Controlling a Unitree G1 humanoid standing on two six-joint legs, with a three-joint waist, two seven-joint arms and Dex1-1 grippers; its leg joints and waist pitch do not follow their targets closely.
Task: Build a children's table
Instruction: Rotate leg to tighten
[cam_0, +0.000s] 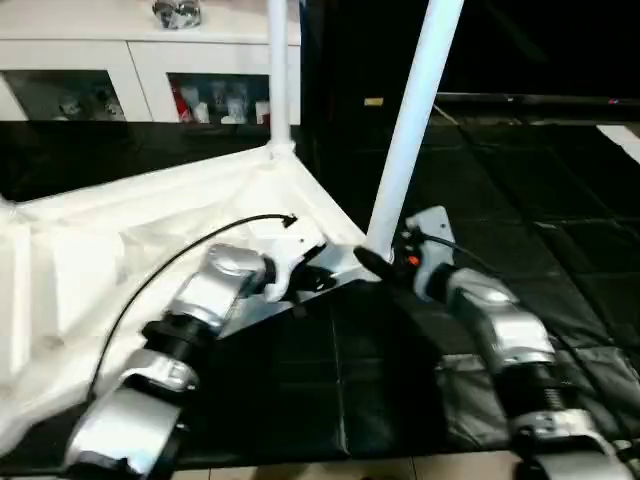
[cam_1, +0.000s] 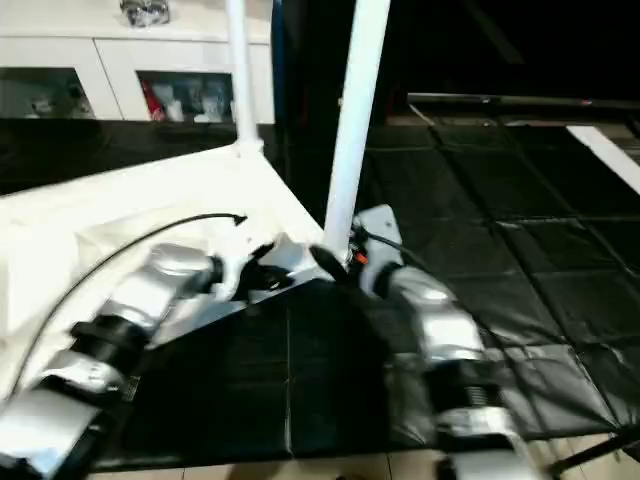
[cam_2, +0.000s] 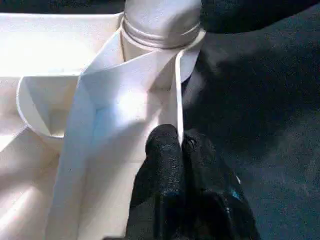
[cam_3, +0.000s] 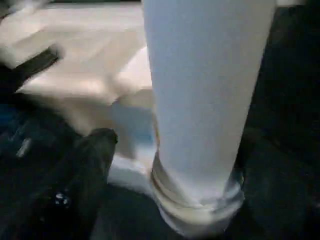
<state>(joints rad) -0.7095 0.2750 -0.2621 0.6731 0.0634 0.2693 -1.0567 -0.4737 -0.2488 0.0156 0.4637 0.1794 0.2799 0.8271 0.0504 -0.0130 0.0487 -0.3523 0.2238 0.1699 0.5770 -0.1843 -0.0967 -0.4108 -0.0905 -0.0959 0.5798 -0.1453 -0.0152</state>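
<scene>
Two legs (cam_0: 412, 125) stand in our inverted table top (cam_0: 120, 260). Our left gripper (cam_2: 181, 145) pinches the top's rim; our right gripper (cam_0: 375, 262) is about half spread.

We count one white tabletop (cam_0: 120, 250) lying underside up, two white legs (cam_0: 410, 120) standing in its corner sockets, one white cabinet (cam_0: 140, 60), and two grippers (cam_0: 300, 275).

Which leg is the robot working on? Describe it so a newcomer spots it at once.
Find the upturned white table top on the black-covered work table. Two legs rise from its corners. It is the nearer leg, leaning slightly at the corner between both grippers, unlike the far leg before the cabinet.
</scene>
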